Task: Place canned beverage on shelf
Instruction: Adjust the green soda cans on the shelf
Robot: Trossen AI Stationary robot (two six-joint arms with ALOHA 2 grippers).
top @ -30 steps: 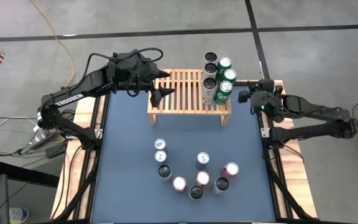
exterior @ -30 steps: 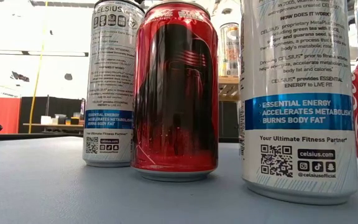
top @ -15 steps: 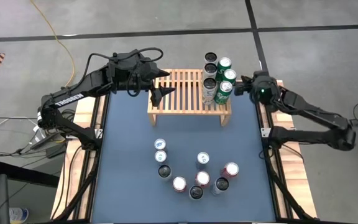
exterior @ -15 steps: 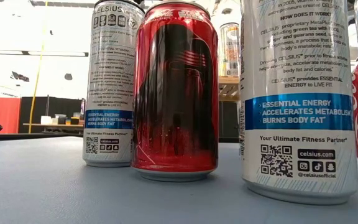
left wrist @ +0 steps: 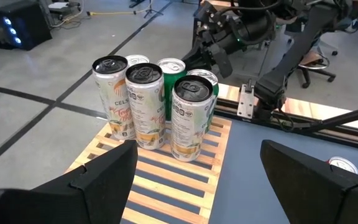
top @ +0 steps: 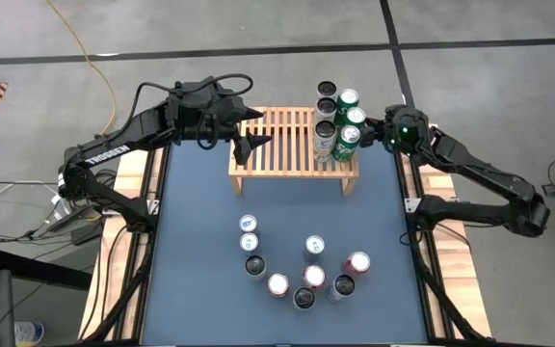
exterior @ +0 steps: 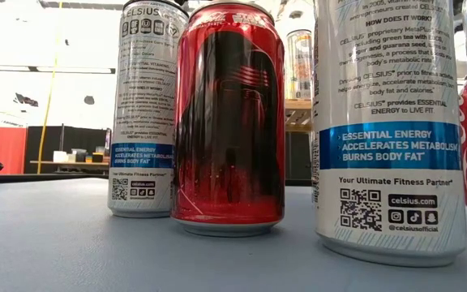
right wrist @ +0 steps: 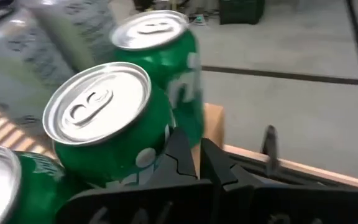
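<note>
The light-wood slatted shelf (top: 279, 146) stands at the table's far edge. Several cans stand upright on its right end, white ones with dark tops (top: 325, 130) and green ones (top: 347, 136). They also show in the left wrist view (left wrist: 143, 106). My right gripper (top: 372, 132) is shut, level beside the green cans at the shelf's right end. My left gripper (top: 260, 129) is open and empty above the shelf's left end. Several more cans (top: 305, 275) stand in a cluster on the blue table top. My right gripper's shut fingertips (right wrist: 182, 146) stand right at the side of a green can (right wrist: 135, 149), below its rim. They come level from the table's right side. I cannot tell whether they touch it. The can stands upright on the shelf.
In the low view a red can (exterior: 229, 122) and white cans (exterior: 387, 122) stand close in front of the camera. The shelf's left and middle slats (left wrist: 166, 180) are bare. Open blue table top (top: 200, 212) lies between the shelf and the can cluster.
My right gripper has gone from the table's right edge toward the left and far side, up to the green cans at the shelf's right end. The cans stand as before.
</note>
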